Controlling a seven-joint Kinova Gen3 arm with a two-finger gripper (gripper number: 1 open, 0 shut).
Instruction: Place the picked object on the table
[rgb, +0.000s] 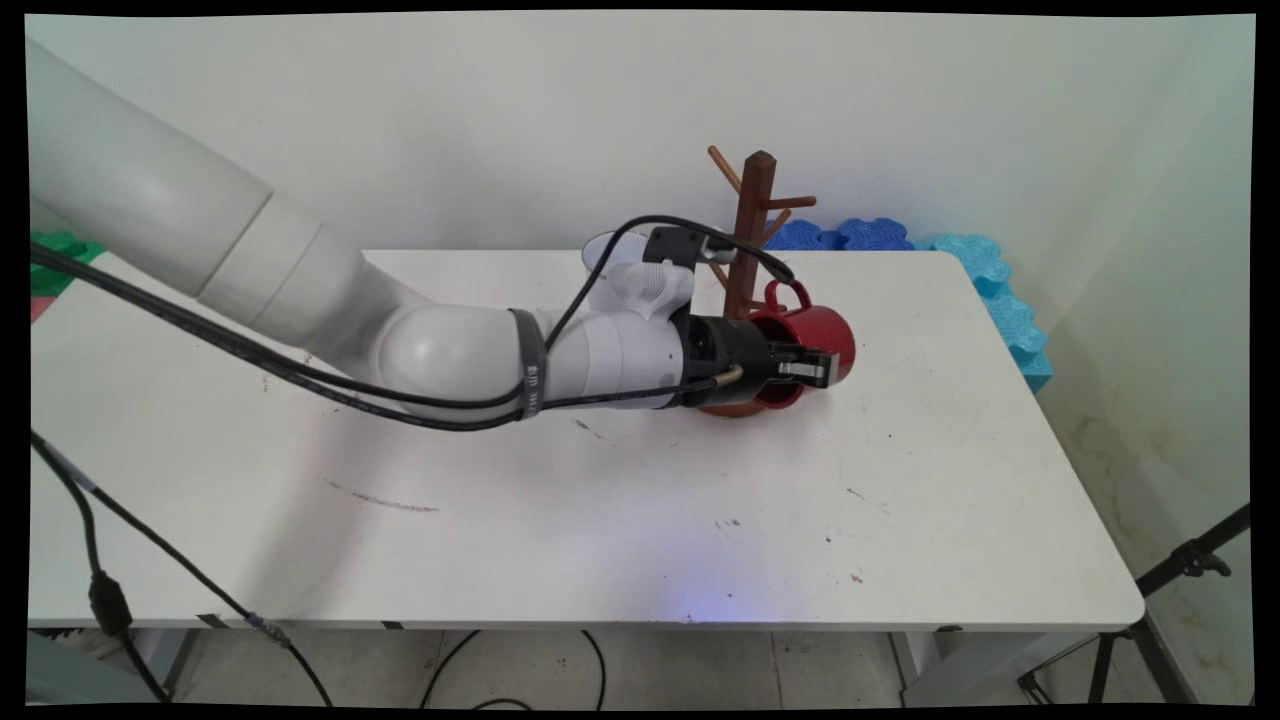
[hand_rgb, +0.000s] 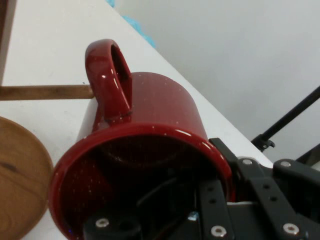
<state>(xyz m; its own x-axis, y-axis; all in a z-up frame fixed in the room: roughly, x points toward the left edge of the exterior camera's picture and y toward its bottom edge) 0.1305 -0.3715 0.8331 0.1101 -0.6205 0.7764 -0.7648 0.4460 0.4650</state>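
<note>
Right now the gripper is clamped on the rim of the red mug, one finger inside, one outside. The mug hangs sideways at three o'clock of the wooden mug tree, handle up, touching no peg.

Blue foam mats beyond table.

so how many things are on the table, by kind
mug: 1 (red, on its side, held in the jaws)
mug tree: 1 (brown wood)
total: 2
</note>
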